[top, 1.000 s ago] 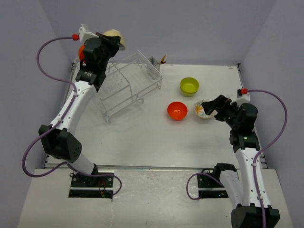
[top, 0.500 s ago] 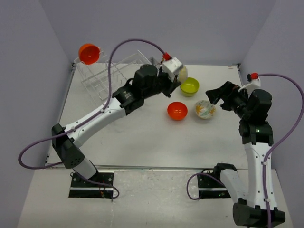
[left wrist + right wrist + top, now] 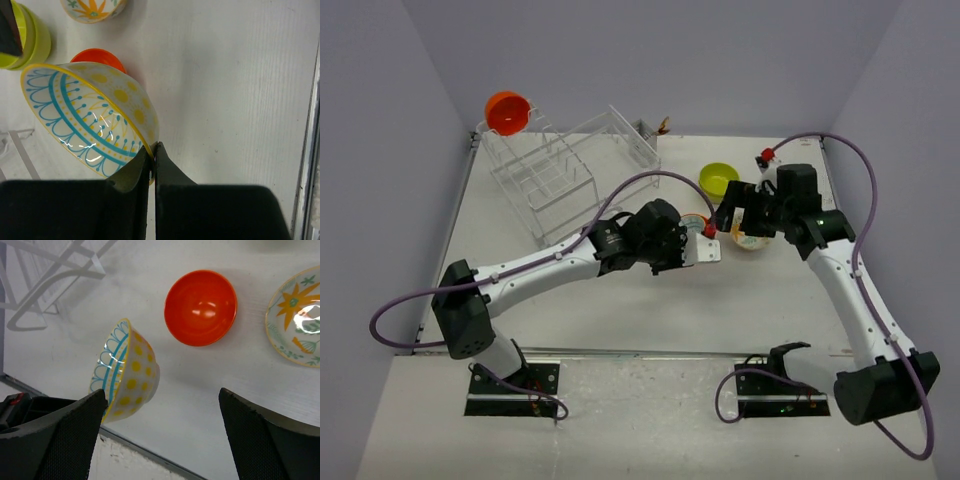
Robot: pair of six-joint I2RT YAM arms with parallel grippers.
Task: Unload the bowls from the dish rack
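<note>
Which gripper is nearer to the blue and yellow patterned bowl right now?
Left. The left gripper is shut on the rim of the blue-and-yellow bowl, holding it tilted above the table. The right gripper is open, hovering higher up and not touching it.

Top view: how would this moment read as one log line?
left gripper: shut on blue-patterned bowl at rim, bowl tilted | right gripper: open, empty | dish rack: holds one orange bowl

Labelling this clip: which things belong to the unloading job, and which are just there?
Job: dish rack; orange bowl on rack; patterned bowl in left gripper; lime bowl, second orange bowl, floral bowl on table.
Not: purple cables; brownish bit by rack.
</note>
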